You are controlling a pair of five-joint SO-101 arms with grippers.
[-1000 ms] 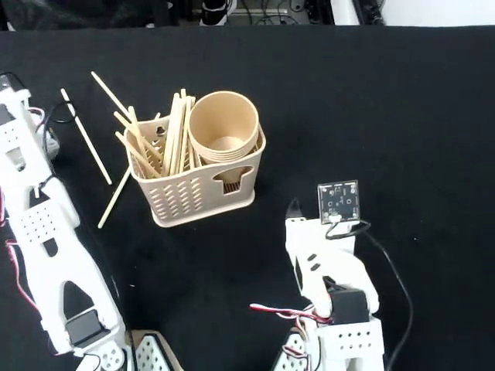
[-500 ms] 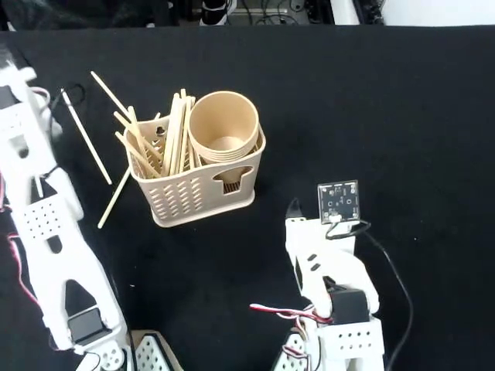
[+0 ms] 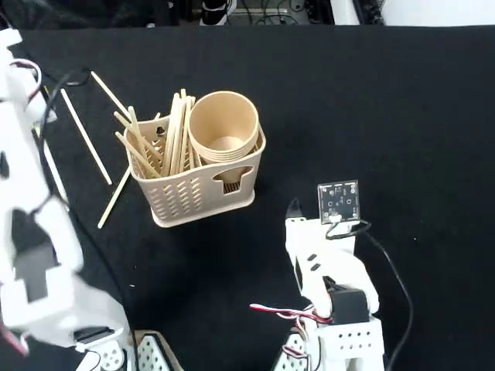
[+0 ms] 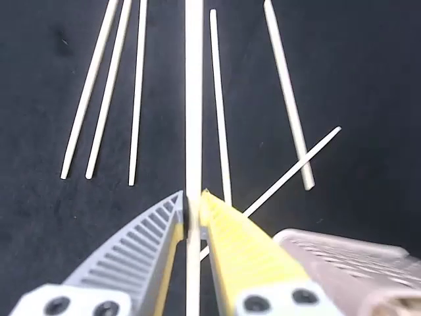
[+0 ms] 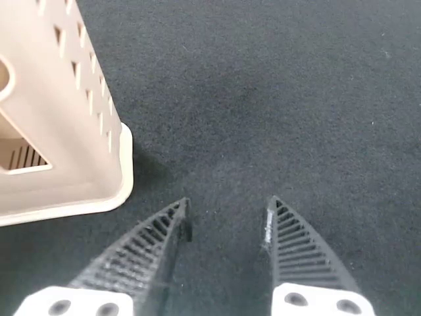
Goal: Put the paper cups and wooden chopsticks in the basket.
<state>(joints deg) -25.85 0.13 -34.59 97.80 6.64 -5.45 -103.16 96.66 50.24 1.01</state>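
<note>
The right arm's jaws stand apart and empty over the black cloth surface (image 5: pixel 296 99), near-right of the beige perforated plastic basket (image 3: pixel 197 193). It holds stacked tan paper cups (image 3: pixel 223 124) and bundled wooden chopsticks (image 3: pixel 172 135). Far left, the left arm's jaws pinch one pale wooden chopstick (image 4: pixel 193 99) (loose chopsticks (image 3: pixel 87 137) lie beside).

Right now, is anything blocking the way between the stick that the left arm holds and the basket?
Nothing visible stands in the way. Between the chopstick clamped in the left jaws and the basket, only loose chopsticks lie flat on the black table. The basket's stick side is crowded.
</note>
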